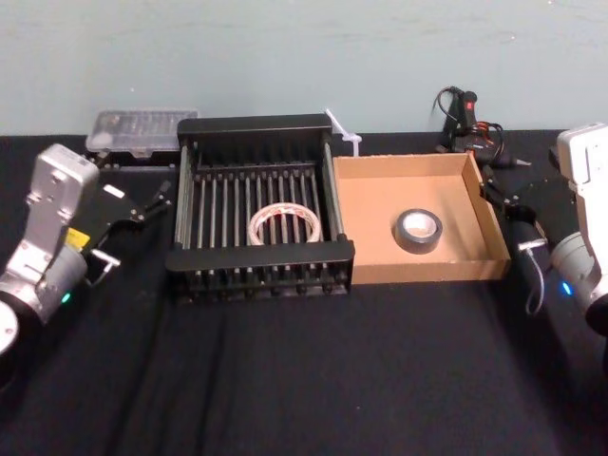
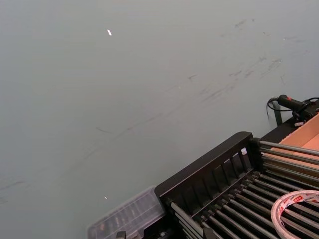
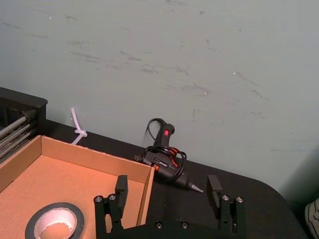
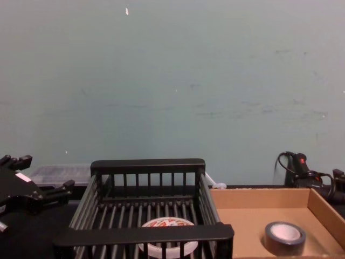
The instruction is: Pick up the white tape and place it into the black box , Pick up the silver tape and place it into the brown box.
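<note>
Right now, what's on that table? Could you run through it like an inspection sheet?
Surface: black table.
Job's things: white tape lies in the black box; silver tape lies in the brown box.
Clutter: clear plastic case behind the left arm; white zip tie; glue gun at the back right.
Grippers: left gripper open, left of the black box; right gripper open, beside the brown box.
Cables: glue gun's cord.
Surroundings: scuffed pale wall.

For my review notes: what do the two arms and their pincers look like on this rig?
Both arms have silver-grey housings with small teal indicator lights. The left arm carries a yellow label, and its black left pincer has angular, bracket-like fingers. The right pincer is black too, with two short blocky fingers fixed by visible screws. A thin cable loops beside the right arm's wrist.
</note>
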You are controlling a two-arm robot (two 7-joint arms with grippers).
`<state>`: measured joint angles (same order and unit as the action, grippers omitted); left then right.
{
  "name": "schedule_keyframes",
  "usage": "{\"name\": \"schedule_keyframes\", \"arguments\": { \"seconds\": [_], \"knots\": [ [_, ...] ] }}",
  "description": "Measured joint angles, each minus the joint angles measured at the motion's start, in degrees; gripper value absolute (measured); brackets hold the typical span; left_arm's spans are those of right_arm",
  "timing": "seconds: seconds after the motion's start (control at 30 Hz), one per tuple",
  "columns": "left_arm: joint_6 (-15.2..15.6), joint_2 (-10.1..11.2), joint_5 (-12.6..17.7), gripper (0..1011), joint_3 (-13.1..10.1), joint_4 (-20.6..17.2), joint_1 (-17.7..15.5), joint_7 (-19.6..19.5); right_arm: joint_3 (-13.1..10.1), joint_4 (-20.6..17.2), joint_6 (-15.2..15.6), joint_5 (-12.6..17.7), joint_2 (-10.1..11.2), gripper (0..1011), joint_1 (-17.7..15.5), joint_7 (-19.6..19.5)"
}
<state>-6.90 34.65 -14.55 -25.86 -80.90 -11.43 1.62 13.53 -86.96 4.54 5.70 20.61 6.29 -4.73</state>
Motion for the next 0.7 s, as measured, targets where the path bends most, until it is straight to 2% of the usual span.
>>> {"name": "schedule_keyframes", "arguments": {
  "seconds": [0.7],
  "knots": [
    [0.0,0.0,0.0,1001,0.0,0.0,0.0,0.0,0.3,0.0,0.1,0.0,0.2,1002,0.1,0.0]
  ]
}}
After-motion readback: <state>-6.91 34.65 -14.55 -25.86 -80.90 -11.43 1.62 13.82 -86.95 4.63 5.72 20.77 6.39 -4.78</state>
